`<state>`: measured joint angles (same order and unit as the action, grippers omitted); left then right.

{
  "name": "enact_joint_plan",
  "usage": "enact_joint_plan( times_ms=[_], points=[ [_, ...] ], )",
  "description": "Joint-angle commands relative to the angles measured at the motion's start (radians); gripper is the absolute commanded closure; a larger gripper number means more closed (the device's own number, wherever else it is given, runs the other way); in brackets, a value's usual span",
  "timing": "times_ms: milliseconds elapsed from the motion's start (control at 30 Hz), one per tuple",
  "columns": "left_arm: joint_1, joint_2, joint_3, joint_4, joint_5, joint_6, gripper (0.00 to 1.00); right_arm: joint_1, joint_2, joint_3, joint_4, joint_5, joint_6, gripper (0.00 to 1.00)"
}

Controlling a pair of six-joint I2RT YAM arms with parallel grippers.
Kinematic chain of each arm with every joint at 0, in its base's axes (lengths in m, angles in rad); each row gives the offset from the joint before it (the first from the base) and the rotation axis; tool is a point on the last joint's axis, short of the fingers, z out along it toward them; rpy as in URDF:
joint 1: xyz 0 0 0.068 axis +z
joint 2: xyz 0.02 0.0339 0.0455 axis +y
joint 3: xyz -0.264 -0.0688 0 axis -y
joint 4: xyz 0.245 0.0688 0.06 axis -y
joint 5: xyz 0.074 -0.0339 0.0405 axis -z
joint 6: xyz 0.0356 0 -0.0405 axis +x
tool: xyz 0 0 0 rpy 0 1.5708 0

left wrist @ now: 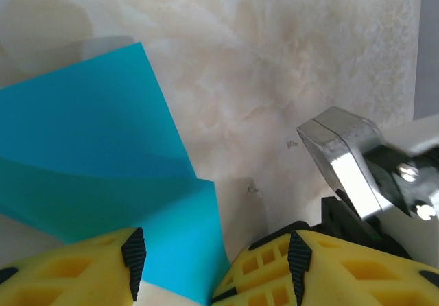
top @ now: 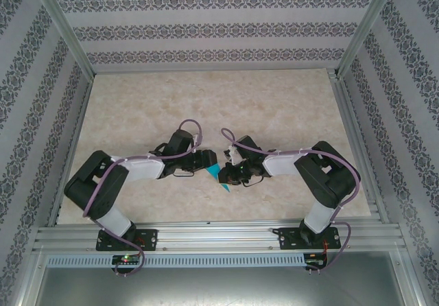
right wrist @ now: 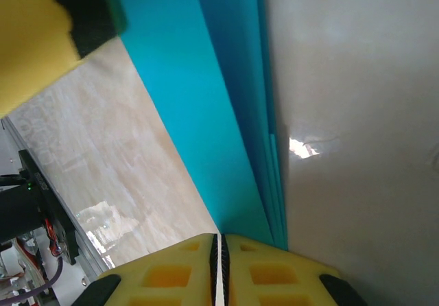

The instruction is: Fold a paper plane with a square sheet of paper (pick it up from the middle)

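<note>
The turquoise sheet of paper (top: pixel 219 175) is folded into layers with a pointed tip and lies on the table between the two grippers. My right gripper (right wrist: pixel 219 241) is shut and presses down on top of one end, and the paper (right wrist: pixel 206 79) runs up and away from the jaws with several stacked edges on its right side. My left gripper (left wrist: pixel 217 251) is open, with a corner of the paper (left wrist: pixel 89 134) reaching in between its fingers close to the left pad (left wrist: pixel 134 254). From above, the left gripper (top: pixel 208 162) and right gripper (top: pixel 228 172) almost meet.
The marble-patterned table (top: pixel 206 100) stretches back to patterned walls on three sides. An aluminium rail (top: pixel 219 236) runs along the near edge by the arm bases. A metal part of the right arm (left wrist: pixel 343 158) sits close beside my left gripper's right finger.
</note>
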<state>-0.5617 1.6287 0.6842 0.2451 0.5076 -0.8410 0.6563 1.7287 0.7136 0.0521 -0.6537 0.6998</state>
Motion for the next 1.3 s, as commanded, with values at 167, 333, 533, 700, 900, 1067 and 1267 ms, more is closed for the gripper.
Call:
enact_joint_plan(
  times_ms=[167,333,533,700,900,1067,1267],
  points=[
    [-0.004,0.085,0.035,0.114,-0.042,-0.037,0.42,-0.003,0.051,-0.006,-0.076,0.055,-0.016,0.89],
    [0.011,0.111,0.019,0.07,-0.11,-0.036,0.45,-0.003,0.054,0.012,-0.128,0.071,-0.033,0.91],
    [0.06,0.067,-0.033,0.015,-0.197,-0.046,0.46,-0.005,0.046,0.029,-0.185,0.099,-0.047,0.92],
    [0.115,0.035,-0.032,-0.015,-0.207,-0.016,0.46,-0.005,0.045,0.033,-0.188,0.098,-0.046,0.92],
    [0.173,0.046,0.003,-0.033,-0.175,0.009,0.45,-0.005,0.04,0.03,-0.184,0.091,-0.042,0.92],
    [0.208,-0.001,0.027,-0.089,-0.166,0.024,0.44,-0.004,0.042,0.03,-0.174,0.085,-0.037,0.92],
    [0.21,-0.142,0.032,-0.148,-0.153,0.042,0.43,-0.003,0.043,0.037,-0.157,0.081,-0.025,0.92]
  ],
)
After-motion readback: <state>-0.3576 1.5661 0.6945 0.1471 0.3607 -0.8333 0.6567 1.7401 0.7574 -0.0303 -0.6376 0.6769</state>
